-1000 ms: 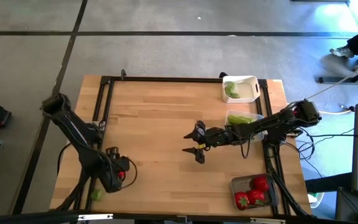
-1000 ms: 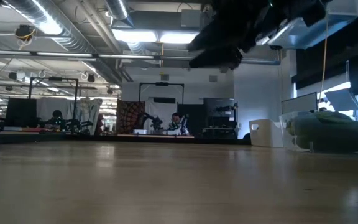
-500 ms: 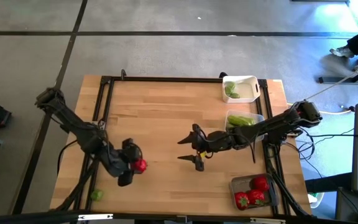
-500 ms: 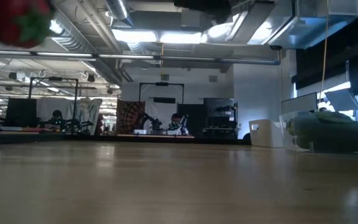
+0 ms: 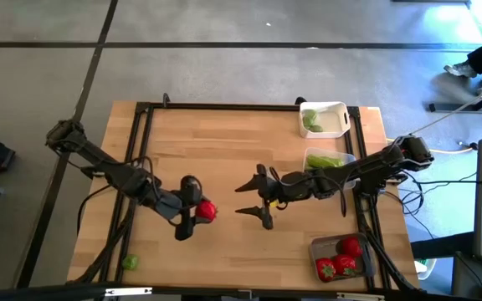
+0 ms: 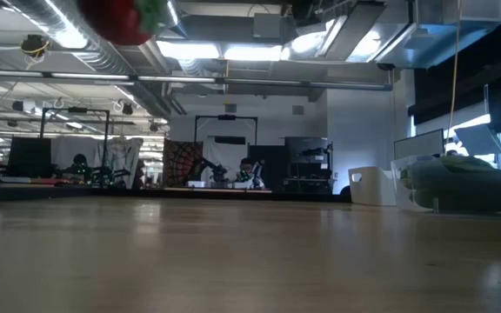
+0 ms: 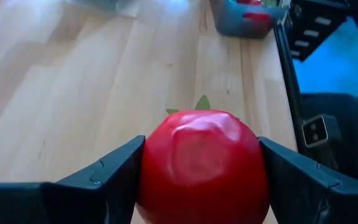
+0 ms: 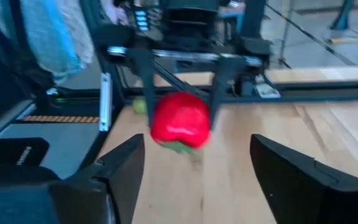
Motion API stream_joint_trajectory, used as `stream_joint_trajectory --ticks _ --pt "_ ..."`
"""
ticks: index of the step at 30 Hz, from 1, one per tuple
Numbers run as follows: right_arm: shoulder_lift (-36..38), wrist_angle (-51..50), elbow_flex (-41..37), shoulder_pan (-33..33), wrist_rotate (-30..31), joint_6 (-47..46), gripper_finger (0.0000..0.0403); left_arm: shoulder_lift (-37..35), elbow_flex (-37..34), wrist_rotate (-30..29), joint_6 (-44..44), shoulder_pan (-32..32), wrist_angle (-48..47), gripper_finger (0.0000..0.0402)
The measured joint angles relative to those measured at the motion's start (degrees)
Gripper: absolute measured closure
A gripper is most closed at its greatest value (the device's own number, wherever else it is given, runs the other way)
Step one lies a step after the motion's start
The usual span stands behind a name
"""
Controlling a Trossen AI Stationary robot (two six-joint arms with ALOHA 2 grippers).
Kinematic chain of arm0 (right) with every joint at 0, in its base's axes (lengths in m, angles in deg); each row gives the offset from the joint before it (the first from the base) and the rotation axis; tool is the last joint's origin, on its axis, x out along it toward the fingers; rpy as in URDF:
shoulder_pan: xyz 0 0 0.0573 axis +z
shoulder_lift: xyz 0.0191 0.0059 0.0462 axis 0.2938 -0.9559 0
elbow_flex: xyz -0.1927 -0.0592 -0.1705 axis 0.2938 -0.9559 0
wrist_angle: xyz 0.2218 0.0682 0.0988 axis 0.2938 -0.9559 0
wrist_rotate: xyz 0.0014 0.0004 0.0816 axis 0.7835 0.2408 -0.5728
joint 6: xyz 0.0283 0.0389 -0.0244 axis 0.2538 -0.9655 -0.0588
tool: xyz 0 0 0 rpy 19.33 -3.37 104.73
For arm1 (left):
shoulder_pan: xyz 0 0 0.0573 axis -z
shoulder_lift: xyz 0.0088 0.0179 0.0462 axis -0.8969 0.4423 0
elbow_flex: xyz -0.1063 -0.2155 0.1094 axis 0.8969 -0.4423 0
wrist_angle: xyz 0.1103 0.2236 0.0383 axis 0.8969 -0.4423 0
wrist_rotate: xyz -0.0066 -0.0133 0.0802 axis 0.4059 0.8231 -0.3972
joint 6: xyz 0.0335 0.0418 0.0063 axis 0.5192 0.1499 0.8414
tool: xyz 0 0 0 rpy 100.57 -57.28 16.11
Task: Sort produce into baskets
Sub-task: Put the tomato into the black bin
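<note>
A red tomato [image 5: 206, 211] was pinched between the fingers of the left pincer [image 5: 192, 210], lifted clear of the counter [image 5: 224, 150]. Just ahead of it, the right pincer [image 5: 252, 200] was held spread and empty. A handover seemed in hand; next, the tomato probably needed passing toward the dark basket [image 5: 318, 248] beyond the right pincer.

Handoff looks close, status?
Left gripper shut on tomato, mid-table, off the wood. Right gripper open, facing it, apart. Nothing between them. One lime loose at the table's near-left edge.

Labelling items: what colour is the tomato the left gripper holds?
Red, clearest in the left wrist view: tomato.
</note>
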Motion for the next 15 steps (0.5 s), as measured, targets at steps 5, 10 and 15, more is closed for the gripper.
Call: stream_joint_trajectory --ticks 5,10,15 --pt "-0.1 3.7 0.0 0.0 0.5 0.6 0.0073 0.0 0.0 0.0 1.8 -2.1 2.3 0.0127" --pt "-1.0 7.2 0.0 0.0 2.5 2.3 0.0019 0.0 0.0 0.1 2.8 -3.9 5.5 0.0127" --pt "-1.5 7.6 0.0 0.0 4.8 2.7 0.0006 0.0 0.0 0.1 4.9 -5.8 9.9 0.0127"
